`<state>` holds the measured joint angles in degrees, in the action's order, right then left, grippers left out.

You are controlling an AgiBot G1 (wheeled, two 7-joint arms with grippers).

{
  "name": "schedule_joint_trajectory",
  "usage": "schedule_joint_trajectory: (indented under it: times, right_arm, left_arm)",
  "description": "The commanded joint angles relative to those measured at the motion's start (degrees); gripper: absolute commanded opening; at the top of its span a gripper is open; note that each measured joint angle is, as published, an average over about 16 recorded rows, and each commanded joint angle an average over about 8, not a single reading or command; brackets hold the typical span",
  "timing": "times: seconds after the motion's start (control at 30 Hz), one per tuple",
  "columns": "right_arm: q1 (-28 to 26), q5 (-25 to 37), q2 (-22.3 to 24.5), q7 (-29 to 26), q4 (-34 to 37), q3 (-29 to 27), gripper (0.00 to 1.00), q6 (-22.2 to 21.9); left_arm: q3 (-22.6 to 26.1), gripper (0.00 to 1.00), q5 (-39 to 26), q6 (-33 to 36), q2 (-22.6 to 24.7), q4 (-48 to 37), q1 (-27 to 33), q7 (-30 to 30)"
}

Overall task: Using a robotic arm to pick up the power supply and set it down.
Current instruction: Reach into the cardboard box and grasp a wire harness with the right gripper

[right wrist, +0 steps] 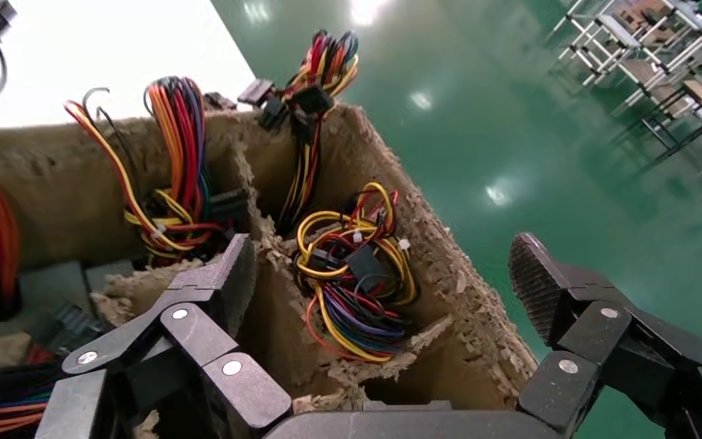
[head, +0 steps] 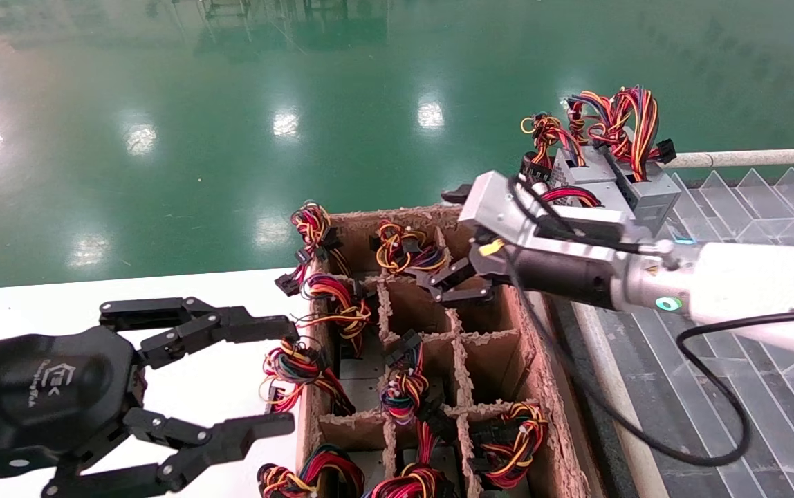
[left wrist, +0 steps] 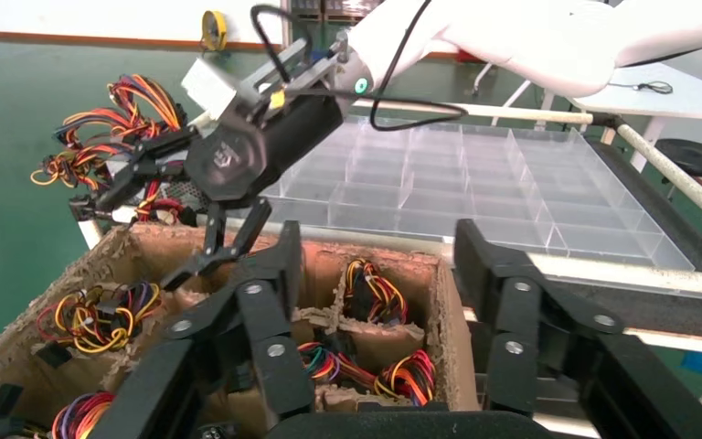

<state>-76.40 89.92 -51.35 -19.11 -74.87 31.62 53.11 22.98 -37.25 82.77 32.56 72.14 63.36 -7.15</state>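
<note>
Several power supplies stand in the cells of a brown cardboard divider box (head: 555,408), mostly showing only their coloured wire bundles. My right gripper (head: 440,288) hangs open over the box's far row, holding nothing. In the right wrist view its fingers (right wrist: 238,270) straddle a cell holding a yellow, red and purple wire bundle (right wrist: 352,274) of one power supply (head: 407,250); its metal body is hidden. Three silver-grey power supplies (head: 608,176) stand beyond the box at the back right. My left gripper (head: 288,373) is open and holds nothing, beside the box's left wall.
A clear plastic divider tray (head: 750,207) lies right of the box, bounded by a white rail (head: 750,158). White table (head: 182,290) lies to the left. Green floor is beyond. A black cable (head: 715,387) loops from the right arm over the tray.
</note>
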Motion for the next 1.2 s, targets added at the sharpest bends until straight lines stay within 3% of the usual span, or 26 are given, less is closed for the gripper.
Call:
schedule_joint_trajectory:
  times: [0.03, 0.07, 0.13, 0.3, 1.2]
  right_arm:
    - [-0.4, 3.2, -0.7, -1.3, -0.2, 1.1, 0.43, -1.2]
    - [-0.4, 4.5, -1.0, -1.8, -0.1, 1.5, 0.31, -1.6]
    - [-0.5, 6.8, -1.5, -2.7, 0.2, 2.2, 0.17, -2.4]
    - [-0.3, 10.1, -2.8, -4.4, 1.4, 3.4, 0.00, -3.5]
    - [-0.2, 9.9, -7.3, 0.0, 8.6, 3.6, 0.00, -7.4]
  left_arm:
    - [0.0, 0.00, 0.0, 0.0, 0.0, 0.0, 0.0, 0.0]
    - [0.0, 0.00, 0.0, 0.0, 0.0, 0.0, 0.0, 0.0]
    - [0.0, 0.00, 0.0, 0.0, 0.0, 0.0, 0.0, 0.0]
    - [0.0, 0.00, 0.0, 0.0, 0.0, 0.0, 0.0, 0.0]
    - [0.0, 0.00, 0.0, 0.0, 0.0, 0.0, 0.0, 0.0]
